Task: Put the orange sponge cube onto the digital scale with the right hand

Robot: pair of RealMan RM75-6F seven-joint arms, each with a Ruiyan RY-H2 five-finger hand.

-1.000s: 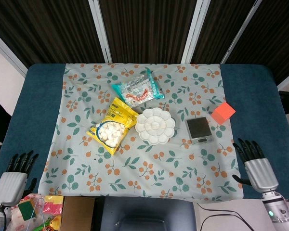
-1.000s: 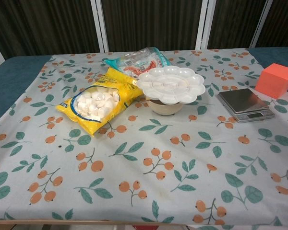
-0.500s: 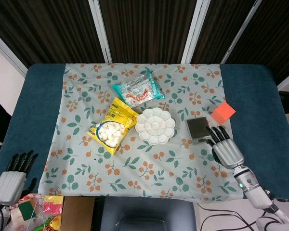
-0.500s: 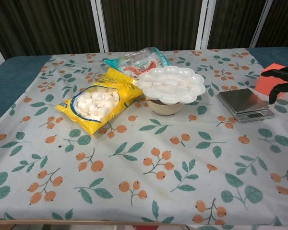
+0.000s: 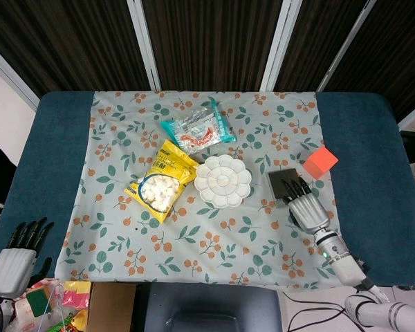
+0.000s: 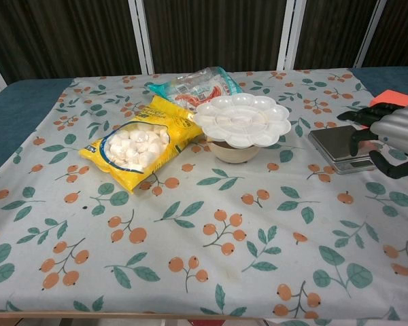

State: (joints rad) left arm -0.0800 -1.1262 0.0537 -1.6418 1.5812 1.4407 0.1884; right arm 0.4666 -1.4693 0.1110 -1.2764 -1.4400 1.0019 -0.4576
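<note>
Bench [image 5: 48, 138] draped in a floral cloth [image 5: 124, 235], seen from the head and chest cameras; the digital scale [image 5: 283, 182] serves as landmark throughout. The orange sponge cube [image 5: 321, 162] sits just beyond the scale on its right, apart from it, resting on the cloth's edge — not yet touched. The right hand [image 5: 306, 207] hovers over the near part of the scale, fingers [image 6: 357, 115] close together and extended toward the cube, holding nothing; in the chest view it partly hides the cube [image 6: 394, 99]. The left hand [image 5: 14, 259] lies far to the scale's left at the near bench corner, fingers apart, empty.

To the scale's left stands a white flower-shaped palette [image 5: 223, 180]; further left lies a yellow snack bag [image 5: 162, 181], and beyond that a teal packet [image 5: 198, 129].

Handling, as a judgement: the sponge cube is likely very light and soft, yielding under pressure and unlikely to slip; a firm squeeze would deform it — a gentle grip across two opposite side faces, thumb against fingers, should suffice; it is not fragile, though so light a block may be nudged away if brushed before the fingers close; the carry to the platform is short.
</note>
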